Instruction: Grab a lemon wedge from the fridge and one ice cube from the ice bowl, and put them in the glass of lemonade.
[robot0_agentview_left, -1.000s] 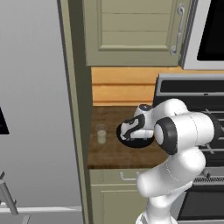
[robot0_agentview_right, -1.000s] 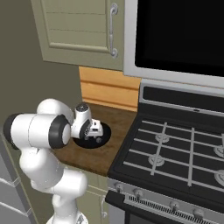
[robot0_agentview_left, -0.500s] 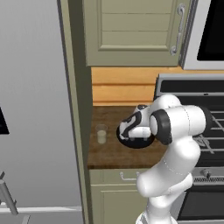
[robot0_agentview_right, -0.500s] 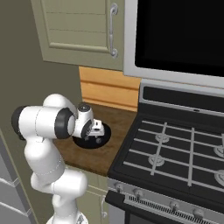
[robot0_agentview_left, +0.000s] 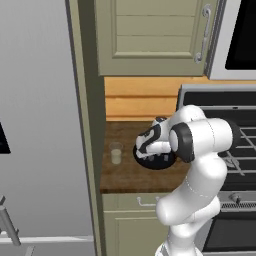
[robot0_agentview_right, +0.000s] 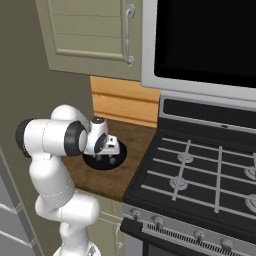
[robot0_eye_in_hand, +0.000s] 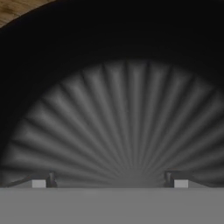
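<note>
My gripper (robot0_eye_in_hand: 110, 177) wide open, empty, low inside bowl (robot0_agentview_left: 150, 161). No ice cube visible; should centre on one before closing, glass (robot0_agentview_left: 116, 153) nearby.

Setting: a rendered home kitchen.
Cabinets: olive-green panelled wall cabinet (robot0_agentview_left: 155, 35) with a curved metal handle (robot0_agentview_left: 204, 32); matching base cabinet (robot0_agentview_left: 137, 222) below.
Counter: dark wooden worktop (robot0_agentview_left: 125, 172), backed by pale wood panelling (robot0_agentview_left: 140, 97).
Cooking: gas stove (robot0_agentview_right: 200, 180) with black grates (robot0_agentview_right: 187, 165) and front knobs (robot0_agentview_right: 200, 235); a dark-fronted microwave (robot0_agentview_right: 205, 40) above it.
Cold storage: tall grey fridge (robot0_agentview_left: 40, 125), left of the counter.
Tableware: black ice bowl (robot0_agentview_right: 105, 159) and glass of lemonade (robot0_agentview_left: 116, 153) standing on the worktop.
</note>
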